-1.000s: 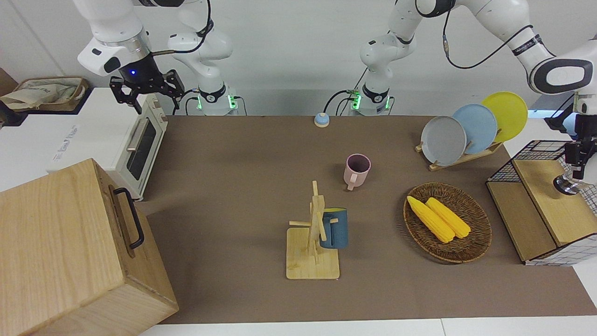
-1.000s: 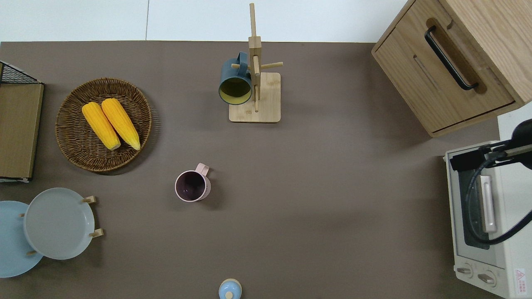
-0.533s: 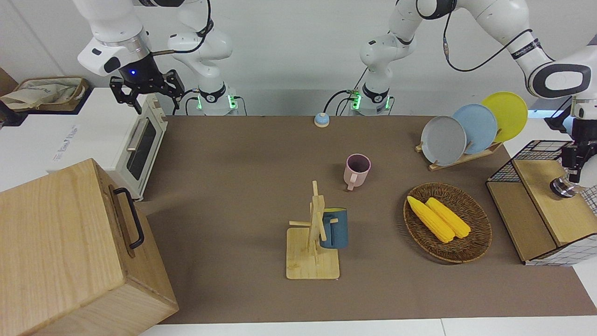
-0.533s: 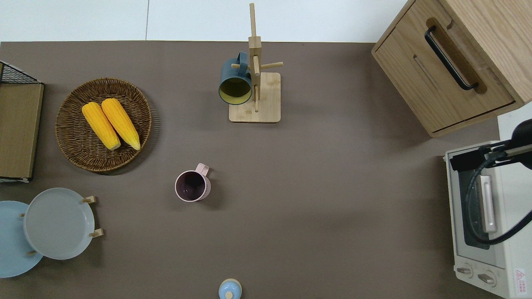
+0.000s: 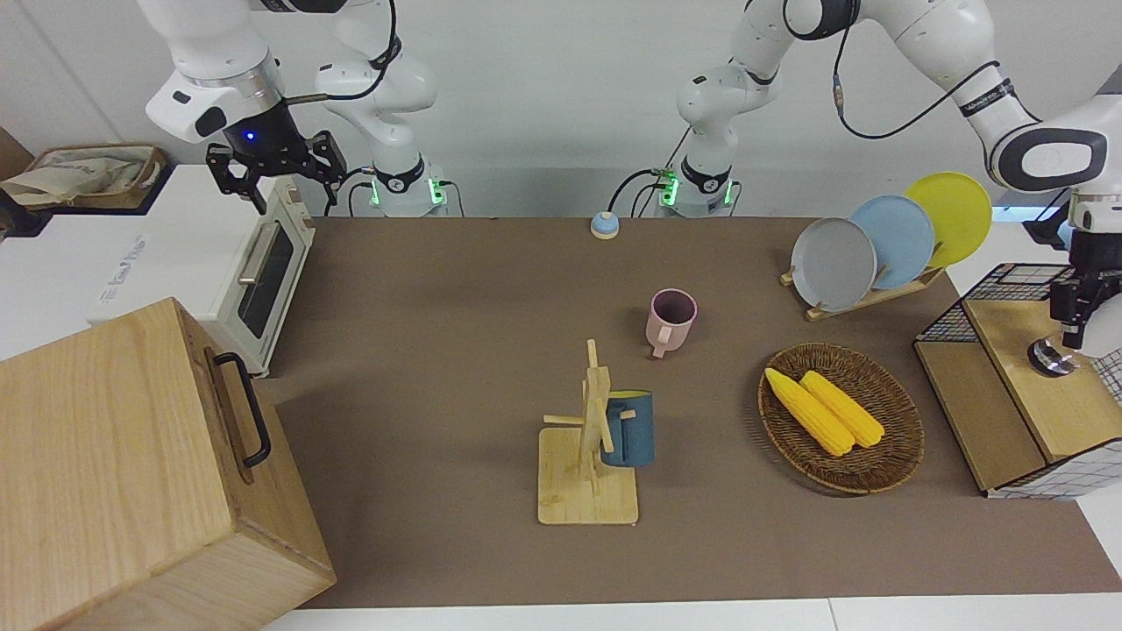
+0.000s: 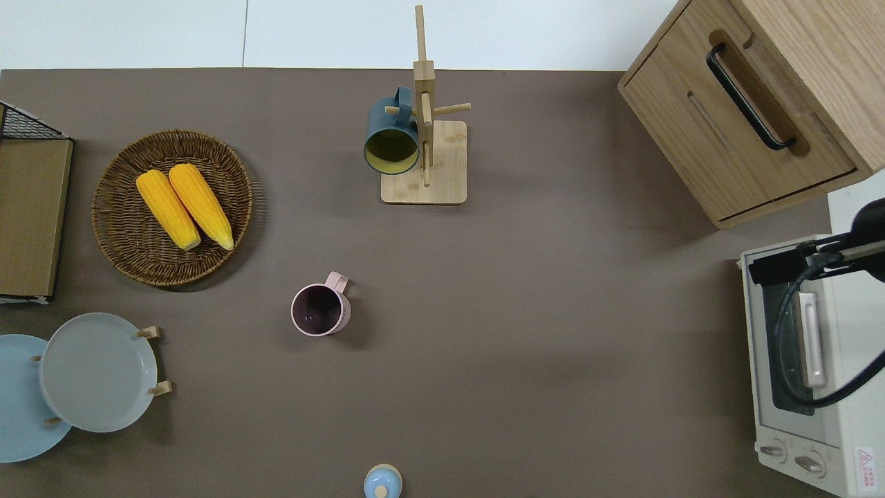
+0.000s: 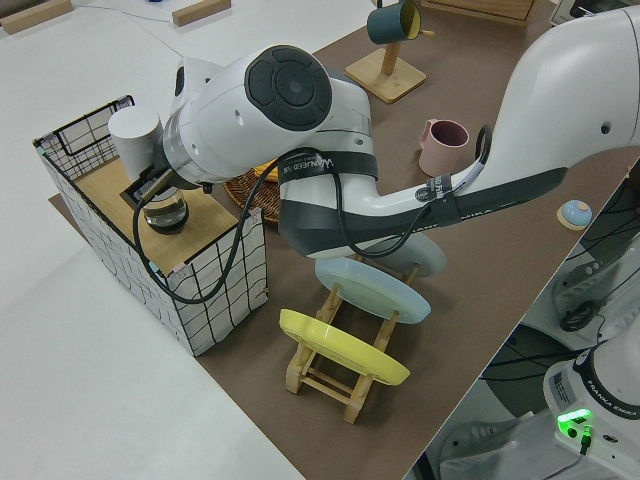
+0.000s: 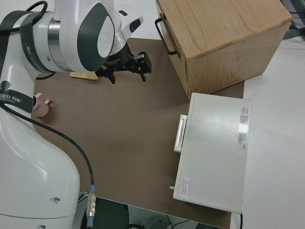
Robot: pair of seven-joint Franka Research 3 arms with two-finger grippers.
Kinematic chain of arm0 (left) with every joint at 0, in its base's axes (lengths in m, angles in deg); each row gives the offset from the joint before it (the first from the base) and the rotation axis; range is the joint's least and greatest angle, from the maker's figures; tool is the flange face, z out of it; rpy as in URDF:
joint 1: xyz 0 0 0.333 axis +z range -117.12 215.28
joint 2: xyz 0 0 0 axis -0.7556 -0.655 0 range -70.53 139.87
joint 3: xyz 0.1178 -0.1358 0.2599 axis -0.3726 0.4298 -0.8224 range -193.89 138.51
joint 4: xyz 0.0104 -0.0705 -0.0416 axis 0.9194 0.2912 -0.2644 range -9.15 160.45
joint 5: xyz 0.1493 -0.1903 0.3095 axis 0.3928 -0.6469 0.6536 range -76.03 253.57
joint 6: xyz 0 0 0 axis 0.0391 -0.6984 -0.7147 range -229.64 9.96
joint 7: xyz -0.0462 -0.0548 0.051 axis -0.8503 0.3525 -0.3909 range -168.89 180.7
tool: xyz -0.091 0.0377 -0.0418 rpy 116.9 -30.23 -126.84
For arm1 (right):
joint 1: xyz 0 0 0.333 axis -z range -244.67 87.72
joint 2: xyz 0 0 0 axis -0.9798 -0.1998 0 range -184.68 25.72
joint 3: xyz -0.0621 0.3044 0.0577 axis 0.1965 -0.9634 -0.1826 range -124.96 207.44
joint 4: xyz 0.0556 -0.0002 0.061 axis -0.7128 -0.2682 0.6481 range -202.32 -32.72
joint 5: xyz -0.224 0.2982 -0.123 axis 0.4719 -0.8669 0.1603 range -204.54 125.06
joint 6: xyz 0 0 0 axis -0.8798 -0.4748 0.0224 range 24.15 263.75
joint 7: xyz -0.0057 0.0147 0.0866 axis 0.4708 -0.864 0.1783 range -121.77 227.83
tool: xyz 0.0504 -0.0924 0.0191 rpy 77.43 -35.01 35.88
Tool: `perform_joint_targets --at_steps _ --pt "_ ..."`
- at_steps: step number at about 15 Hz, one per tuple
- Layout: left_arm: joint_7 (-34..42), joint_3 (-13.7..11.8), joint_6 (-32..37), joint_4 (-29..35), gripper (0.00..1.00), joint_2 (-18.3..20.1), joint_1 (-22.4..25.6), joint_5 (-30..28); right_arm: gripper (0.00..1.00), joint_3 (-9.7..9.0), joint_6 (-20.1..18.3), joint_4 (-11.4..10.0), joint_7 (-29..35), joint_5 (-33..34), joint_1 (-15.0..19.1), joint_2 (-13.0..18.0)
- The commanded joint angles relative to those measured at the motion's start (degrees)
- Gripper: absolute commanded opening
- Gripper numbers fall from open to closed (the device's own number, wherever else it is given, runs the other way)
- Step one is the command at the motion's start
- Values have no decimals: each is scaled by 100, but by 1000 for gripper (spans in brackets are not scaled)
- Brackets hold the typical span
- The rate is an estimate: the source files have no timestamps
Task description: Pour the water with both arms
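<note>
left hand [image 5: 1071, 317] over wire rack [image 5: 1008, 289], right arm parked

A pink mug [image 6: 320, 309] stands upright on the brown counter [image 6: 539, 332], its handle turned away from the robots. Farther from the robots, a wooden mug tree [image 6: 425, 138] carries a dark blue mug [image 6: 391, 138] on a peg (its yellowish inside shows). Toward the left arm's end lies a wicker basket [image 6: 110, 235] with two corn cobs [image 6: 183, 206] side by side; nearer the robots a rack holds a grey, a blue and a yellow plate. At the right arm's end sit a wooden cabinet [image 6: 774, 83] and a white toaster oven [image 6: 816, 373].
</note>
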Motion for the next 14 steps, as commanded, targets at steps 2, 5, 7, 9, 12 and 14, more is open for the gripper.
perform_joint_targets --at_steps 2,5,7,9,12,14 --pt "149 71 -77 -241 18 -122 144 -172 990 -8 5 -94 24 -30 11 88" --pt "149 98 -77 -241 47 -157 188 -172 990 -8 5 -94 24 -30 11 97" --pt "149 98 -77 -241 79 -166 197 -172 990 -8 5 -94 24 -30 11 97" --pt "158 89 -77 -241 740 -166 188 -155 990 -8 5 -94 24 -30 11 97" --pt "149 89 -77 -241 998 -158 171 -129 990 -8 5 -94 24 -30 11 88" --pt "71 81 -77 -241 998 -123 109 -120 990 -8 5 -94 24 -30 11 97"
